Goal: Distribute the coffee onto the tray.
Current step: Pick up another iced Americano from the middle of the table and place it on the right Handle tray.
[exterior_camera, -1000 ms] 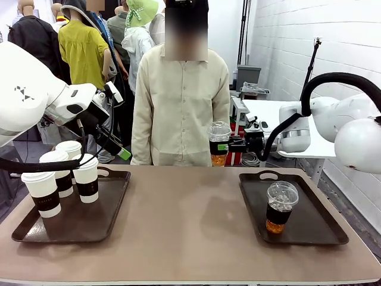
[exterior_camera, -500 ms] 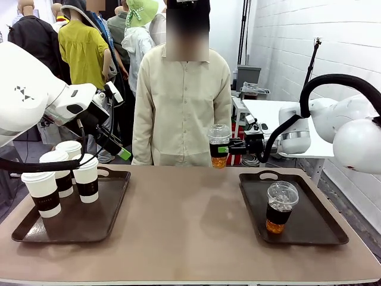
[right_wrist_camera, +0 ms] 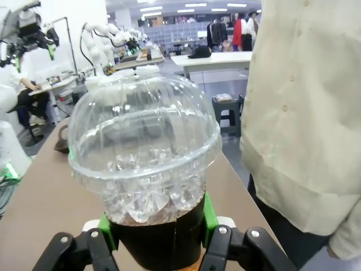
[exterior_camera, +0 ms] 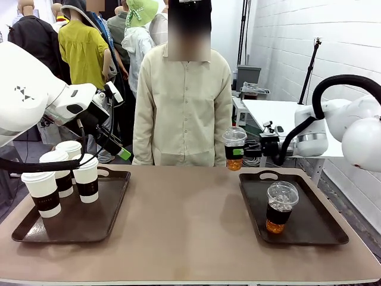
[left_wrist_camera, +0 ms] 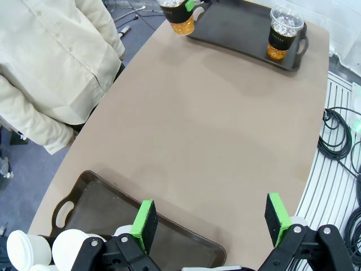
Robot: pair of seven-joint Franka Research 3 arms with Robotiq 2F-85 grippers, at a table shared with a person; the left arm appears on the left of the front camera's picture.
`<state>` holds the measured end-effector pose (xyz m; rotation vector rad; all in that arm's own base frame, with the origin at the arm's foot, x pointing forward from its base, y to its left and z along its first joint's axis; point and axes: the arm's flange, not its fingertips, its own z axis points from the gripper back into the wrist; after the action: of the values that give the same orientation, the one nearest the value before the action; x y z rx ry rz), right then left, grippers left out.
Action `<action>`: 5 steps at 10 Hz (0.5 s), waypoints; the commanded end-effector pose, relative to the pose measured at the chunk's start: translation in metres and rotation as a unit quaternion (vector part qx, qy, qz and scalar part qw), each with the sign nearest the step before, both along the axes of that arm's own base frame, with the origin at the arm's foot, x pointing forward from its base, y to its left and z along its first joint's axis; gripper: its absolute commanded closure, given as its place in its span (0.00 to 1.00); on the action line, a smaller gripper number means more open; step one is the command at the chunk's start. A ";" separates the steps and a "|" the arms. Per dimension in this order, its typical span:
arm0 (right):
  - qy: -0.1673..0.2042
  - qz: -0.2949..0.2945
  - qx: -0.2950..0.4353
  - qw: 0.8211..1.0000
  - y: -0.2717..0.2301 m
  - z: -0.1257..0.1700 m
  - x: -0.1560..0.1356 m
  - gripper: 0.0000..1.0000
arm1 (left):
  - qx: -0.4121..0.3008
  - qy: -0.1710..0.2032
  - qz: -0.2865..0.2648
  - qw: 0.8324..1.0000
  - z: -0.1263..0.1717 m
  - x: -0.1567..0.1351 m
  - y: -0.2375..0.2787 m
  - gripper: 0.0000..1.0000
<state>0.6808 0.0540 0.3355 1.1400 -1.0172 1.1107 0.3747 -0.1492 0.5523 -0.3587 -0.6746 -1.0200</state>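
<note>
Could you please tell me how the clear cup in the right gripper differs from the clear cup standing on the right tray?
The held clear cup hangs in the air, clamped at its dark band by the right gripper; the tray cup stands free on the right tray. The held cup is at the table's far edge, just left of the tray; the tray cup sits inside it. Both are upright and dome-lidded, with dark bands and amber liquid.

The front camera faced across the table [exterior_camera: 178,226] toward the person [exterior_camera: 181,107]. The left wrist camera looked down from above it. The right wrist camera sat close behind a dome-lidded cup [right_wrist_camera: 148,169], also visible in the other views.
</note>
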 end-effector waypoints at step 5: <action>-0.021 -0.025 0.027 0.999 -0.055 -0.002 -0.045 0.35 | -0.003 0.000 -0.004 1.000 -0.001 0.002 0.002 0.00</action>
<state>0.6508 -0.0008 0.3288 1.1226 -1.0536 1.0783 0.3746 -0.1492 0.5524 -0.3587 -0.6747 -1.0201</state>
